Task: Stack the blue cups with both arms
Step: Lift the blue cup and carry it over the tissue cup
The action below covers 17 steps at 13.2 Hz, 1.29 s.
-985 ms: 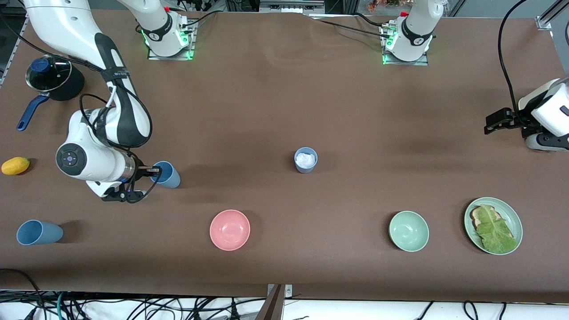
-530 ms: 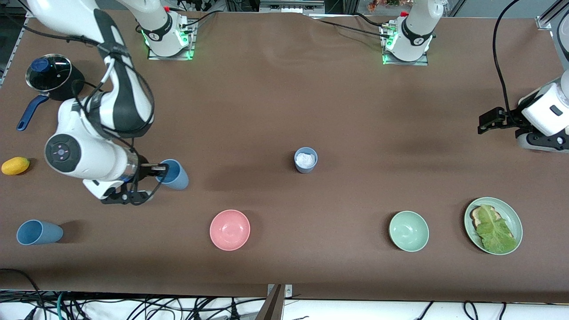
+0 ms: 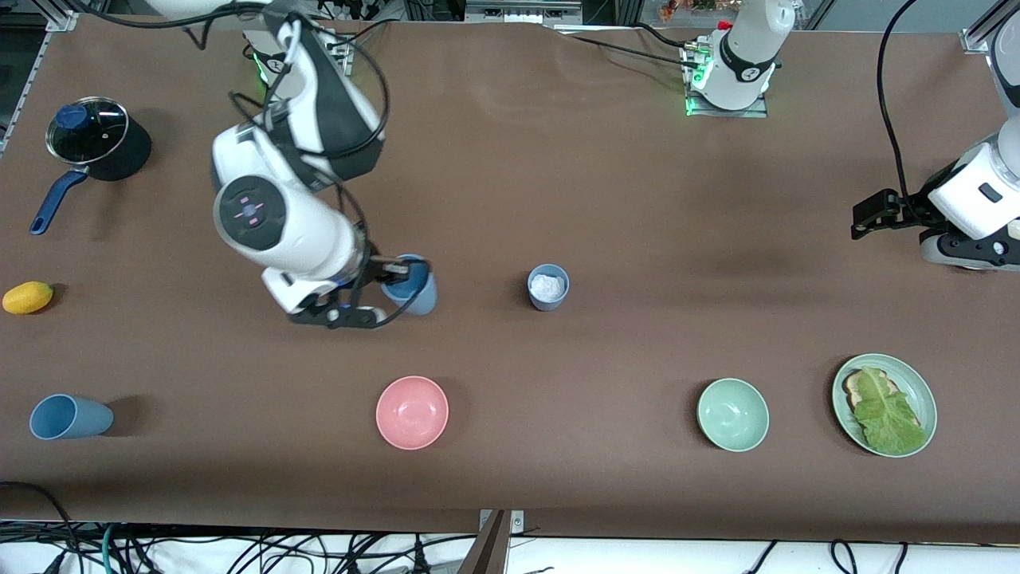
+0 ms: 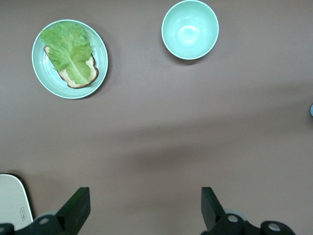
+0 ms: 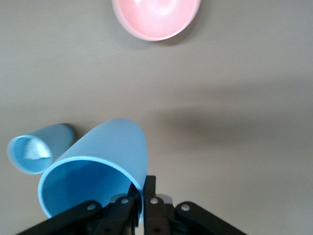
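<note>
My right gripper (image 3: 396,276) is shut on the rim of a sky-blue cup (image 3: 414,288), one finger inside the wall and one outside. It holds the cup tilted above the table, beside a slate-blue cup (image 3: 548,287) that stands mid-table with something white inside. In the right wrist view the held cup (image 5: 100,164) fills the space by the gripper (image 5: 143,193), and the slate-blue cup (image 5: 36,149) shows past it. Another blue cup (image 3: 68,417) sits near the front edge at the right arm's end. My left gripper (image 3: 867,217) waits open and empty over the left arm's end; the left wrist view shows that gripper (image 4: 145,208) above bare cloth.
A pink bowl (image 3: 412,412) and a pale green bowl (image 3: 733,414) sit nearer the front camera than the cups. A green plate (image 3: 924,391) holds bread and lettuce. A lidded pot (image 3: 96,139) and a yellow fruit (image 3: 28,296) lie at the right arm's end.
The right arm has carried the sky-blue cup from the right arm's end toward the slate-blue cup at mid-table, its grip unchanged. The left gripper drifted slightly toward the middle of the table.
</note>
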Available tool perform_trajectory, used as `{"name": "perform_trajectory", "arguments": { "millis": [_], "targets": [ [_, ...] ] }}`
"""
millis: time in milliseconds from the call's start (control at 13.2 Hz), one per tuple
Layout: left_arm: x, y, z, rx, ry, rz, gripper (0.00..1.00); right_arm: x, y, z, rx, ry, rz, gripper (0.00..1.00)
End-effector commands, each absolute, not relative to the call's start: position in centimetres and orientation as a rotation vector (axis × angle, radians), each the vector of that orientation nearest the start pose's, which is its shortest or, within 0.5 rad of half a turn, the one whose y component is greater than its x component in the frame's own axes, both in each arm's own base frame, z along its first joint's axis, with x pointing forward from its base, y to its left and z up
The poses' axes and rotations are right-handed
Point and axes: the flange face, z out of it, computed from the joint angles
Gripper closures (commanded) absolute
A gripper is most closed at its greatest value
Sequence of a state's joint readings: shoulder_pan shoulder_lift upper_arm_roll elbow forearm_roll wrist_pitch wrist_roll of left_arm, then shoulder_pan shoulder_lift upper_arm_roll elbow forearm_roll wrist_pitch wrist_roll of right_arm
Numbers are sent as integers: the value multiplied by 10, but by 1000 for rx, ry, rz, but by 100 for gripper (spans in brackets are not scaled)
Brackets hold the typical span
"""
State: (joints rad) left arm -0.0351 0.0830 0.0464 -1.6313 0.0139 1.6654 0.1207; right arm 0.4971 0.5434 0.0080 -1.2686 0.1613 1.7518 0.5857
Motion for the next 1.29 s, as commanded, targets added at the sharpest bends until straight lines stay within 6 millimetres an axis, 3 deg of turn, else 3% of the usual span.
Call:
{"name": "perform_trajectory", "arguments": {
  "millis": [0, 152, 303, 682, 833, 1212],
  "targets": [
    [580, 7, 565, -3143, 160, 57, 0, 595, 424, 447, -2980, 303, 199, 100],
    [580, 7, 564, -3143, 148, 62, 0, 576, 467, 439, -2964, 380, 184, 100],
    [579, 7, 562, -3143, 165, 79, 0, 560, 497, 429, -2946, 432, 163, 100],
    [579, 7, 559, -3143, 163, 98, 0, 548, 541, 394, -2866, 542, 85, 100],
    [579, 7, 558, -3140, 166, 110, 0, 547, 545, 380, -2877, 544, 80, 100],
    [579, 6, 556, -3138, 166, 120, 0, 544, 541, 374, -2942, 509, 92, 100]
  ]
}}
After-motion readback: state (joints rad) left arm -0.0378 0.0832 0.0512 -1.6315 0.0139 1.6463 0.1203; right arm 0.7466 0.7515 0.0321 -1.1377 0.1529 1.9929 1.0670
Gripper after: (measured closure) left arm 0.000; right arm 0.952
